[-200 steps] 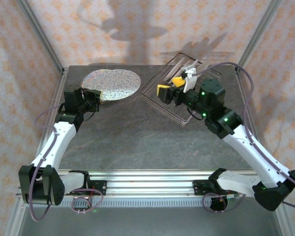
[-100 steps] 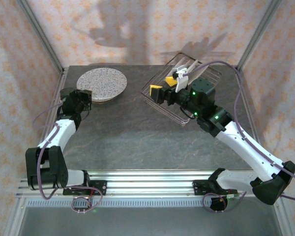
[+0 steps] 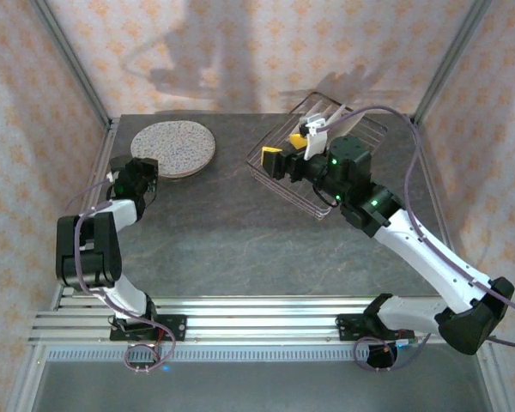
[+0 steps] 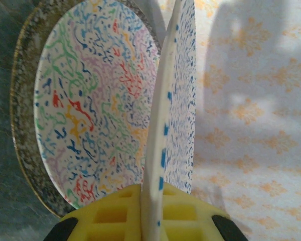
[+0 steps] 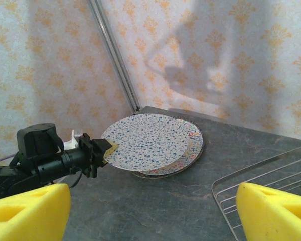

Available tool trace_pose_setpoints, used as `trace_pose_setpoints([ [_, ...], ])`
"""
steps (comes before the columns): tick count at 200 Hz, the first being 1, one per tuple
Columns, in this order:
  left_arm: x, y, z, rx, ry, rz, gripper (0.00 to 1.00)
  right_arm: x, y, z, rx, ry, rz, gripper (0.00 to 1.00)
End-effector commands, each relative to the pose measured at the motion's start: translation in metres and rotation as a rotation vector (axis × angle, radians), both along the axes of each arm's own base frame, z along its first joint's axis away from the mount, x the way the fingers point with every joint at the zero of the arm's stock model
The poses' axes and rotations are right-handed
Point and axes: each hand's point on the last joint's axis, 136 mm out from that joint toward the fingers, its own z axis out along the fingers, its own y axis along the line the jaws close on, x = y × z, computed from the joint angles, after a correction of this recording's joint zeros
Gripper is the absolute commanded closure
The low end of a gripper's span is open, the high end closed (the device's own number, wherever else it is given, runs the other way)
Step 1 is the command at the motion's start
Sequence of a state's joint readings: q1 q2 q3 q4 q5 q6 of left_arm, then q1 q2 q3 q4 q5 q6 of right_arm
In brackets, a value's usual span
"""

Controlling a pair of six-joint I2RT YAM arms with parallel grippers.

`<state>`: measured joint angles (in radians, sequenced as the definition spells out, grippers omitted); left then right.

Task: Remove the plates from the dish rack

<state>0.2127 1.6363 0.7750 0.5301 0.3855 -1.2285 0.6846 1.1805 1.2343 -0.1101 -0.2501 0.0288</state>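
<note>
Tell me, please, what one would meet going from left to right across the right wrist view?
left hand → top plate, gripped at its edge by that hand → dish rack

Bright, even light; soft shadows on the papered walls [image 3: 240, 51]; sharp focus.

White arms [image 3: 421, 249], black joints [image 3: 352, 159], purple cables [image 3: 378, 107], yellow claw pads [image 5: 30, 211].
</note>
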Motion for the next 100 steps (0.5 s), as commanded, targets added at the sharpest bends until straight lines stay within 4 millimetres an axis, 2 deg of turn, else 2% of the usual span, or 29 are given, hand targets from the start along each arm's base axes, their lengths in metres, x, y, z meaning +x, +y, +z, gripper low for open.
trace_pose_setpoints([
  [1, 0.022, 0.008, 0.039, 0.049, -0.161, -0.015, 1.0, 0.0, -0.001, 0.026, 0.057, -0.049, -0.015, 0.14],
  [23, 0.027, 0.01, 0.029, 0.043, -0.157, -0.025, 1.0, -0.002, -0.001, 0.029, 0.059, -0.045, -0.005, 0.14],
  [27, 0.027, 0.01, 0.027, 0.04, -0.155, -0.026, 1.0, 0.003, 0.004, 0.02, 0.046, -0.027, -0.003, 0.14],
  [46, 0.03, 0.012, 0.02, 0.035, -0.148, -0.029, 1.0, 0.004, 0.005, 0.021, 0.048, -0.026, -0.002, 0.14],
  [100, 0.038, 0.012, 0.006, 0.044, -0.134, -0.056, 1.0, 0.006, 0.008, 0.021, 0.051, -0.021, 0.001, 0.14],
])
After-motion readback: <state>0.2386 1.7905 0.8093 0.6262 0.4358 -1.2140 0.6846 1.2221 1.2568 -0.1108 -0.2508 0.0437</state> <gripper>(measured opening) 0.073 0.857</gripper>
